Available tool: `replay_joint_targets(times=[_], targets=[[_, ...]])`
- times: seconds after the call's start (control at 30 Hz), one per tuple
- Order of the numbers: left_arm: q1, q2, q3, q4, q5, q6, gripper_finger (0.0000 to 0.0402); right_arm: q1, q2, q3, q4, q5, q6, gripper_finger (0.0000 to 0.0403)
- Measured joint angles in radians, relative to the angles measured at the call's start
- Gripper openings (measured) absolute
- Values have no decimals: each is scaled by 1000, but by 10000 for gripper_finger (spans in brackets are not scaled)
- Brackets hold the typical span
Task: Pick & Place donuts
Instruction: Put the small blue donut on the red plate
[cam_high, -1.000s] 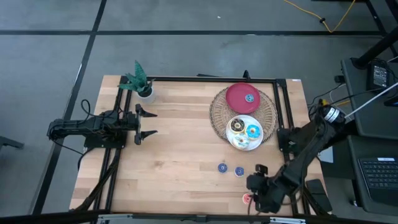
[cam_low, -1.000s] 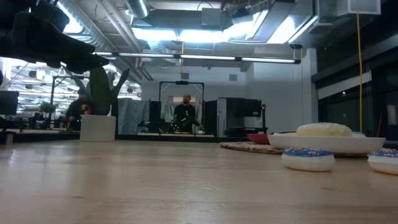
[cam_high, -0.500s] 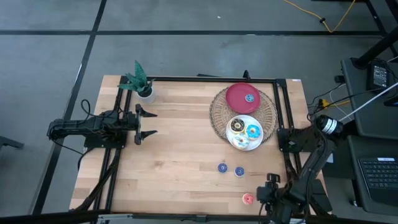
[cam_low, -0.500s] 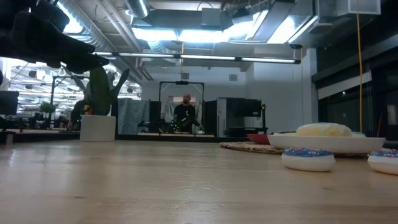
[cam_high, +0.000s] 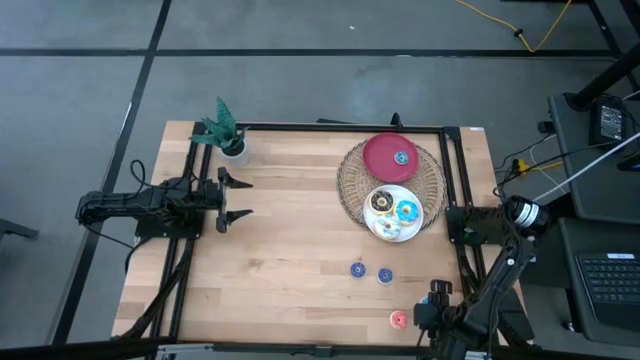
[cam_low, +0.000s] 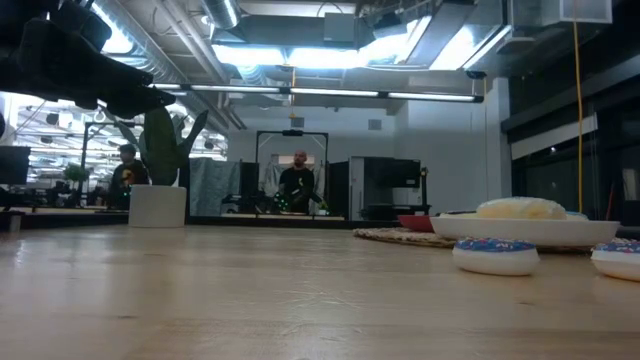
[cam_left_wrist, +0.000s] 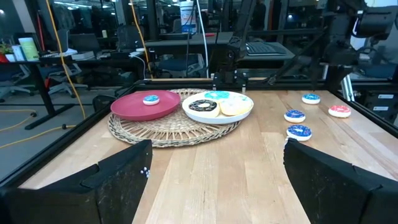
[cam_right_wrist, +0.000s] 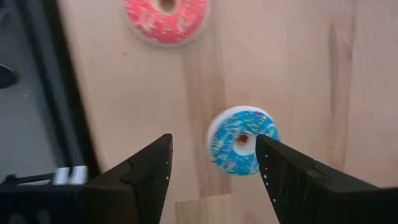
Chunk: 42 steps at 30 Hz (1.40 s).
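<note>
Right wrist view showed the right gripper (cam_right_wrist: 211, 165), fingers spread and empty, above a blue sprinkled donut (cam_right_wrist: 242, 141) on the wooden table (cam_right_wrist: 298, 74), beside a pink donut (cam_right_wrist: 166, 18); the high view showed only the edge of the blue donut.

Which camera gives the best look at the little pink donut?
The right wrist view: the pink donut fills the picture's edge, close up, sprinkles visible, ahead of the open right pincer. The high view shows a tiny pink dot; the left wrist view shows it small; the low view misses it.
</note>
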Motion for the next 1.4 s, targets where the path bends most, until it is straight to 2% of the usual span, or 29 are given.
replay_joint_targets(times=[0.33, 1.07, 1.2, 1.4], targets=[[0, 0, 0, 0, 0, 0, 353, 0, 40, -2, -2, 0, 0, 231], [0, 0, 0, 0, 0, 0, 353, -1, 40, -68, 58, -31, 22, 230], [0, 0, 0, 0, 0, 0, 353, -1, 40, -69, 58, -32, 20, 214], [0, 0, 0, 0, 0, 0, 354, -1, 40, -69, 55, -32, 18, 160]])
